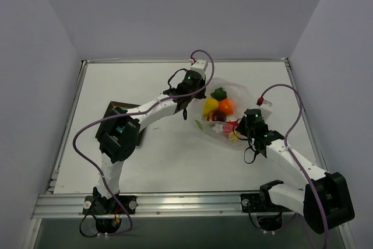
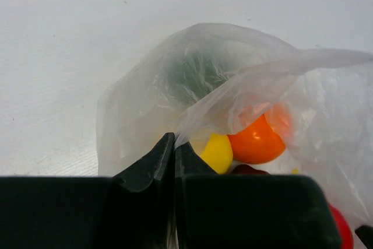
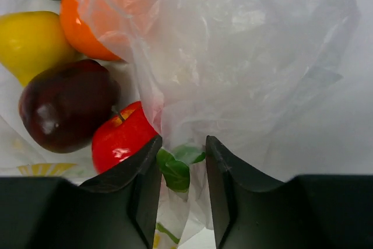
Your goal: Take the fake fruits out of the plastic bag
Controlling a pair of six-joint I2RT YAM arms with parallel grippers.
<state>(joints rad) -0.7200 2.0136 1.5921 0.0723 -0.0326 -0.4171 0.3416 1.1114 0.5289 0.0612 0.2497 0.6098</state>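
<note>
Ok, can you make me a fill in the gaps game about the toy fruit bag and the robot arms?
1. The left pincer is squeezed ___ on the plastic bag.
2. The fake fruits all lie ___ the bag.
3. The shiny apple beside the dark red apple is bright ___.
Missing words: shut; inside; red.

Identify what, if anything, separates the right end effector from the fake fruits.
The plastic bag: its clear film hangs before the right end effector and into its gap. The red apple and dark apple sit inside, just left.
</note>
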